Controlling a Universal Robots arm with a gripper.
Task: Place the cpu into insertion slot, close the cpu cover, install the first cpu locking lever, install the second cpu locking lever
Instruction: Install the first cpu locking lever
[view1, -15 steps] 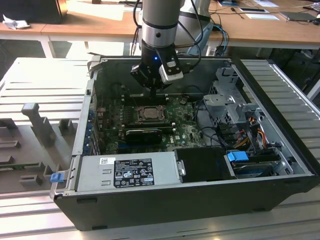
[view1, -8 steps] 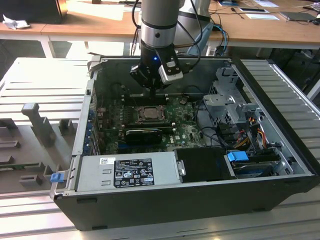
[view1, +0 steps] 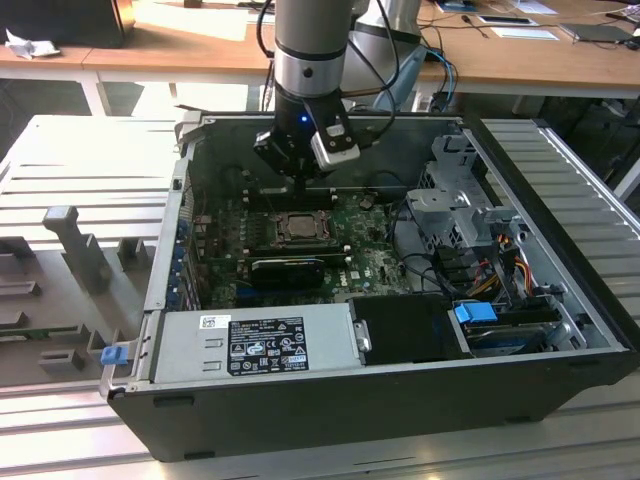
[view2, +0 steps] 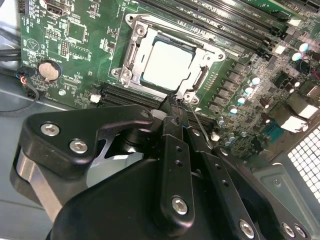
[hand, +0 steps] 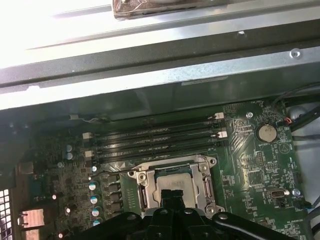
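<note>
Item: cpu (view2: 167, 65), seated flat in the insertion slot (view2: 145, 81) on the green board (view2: 75, 55). Cpu cover (view2: 134, 50) lies closed over it. My tool (view2: 172, 106) is clenched, tips together, at the slot's edge, with a thin wire lever (view2: 199, 127) just beside it.

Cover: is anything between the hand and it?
Nothing visible. In the second wrist view the hand sits at the edge of the cover, with the cpu under its window. A thin lever runs beside the hand, not across the path.
</note>
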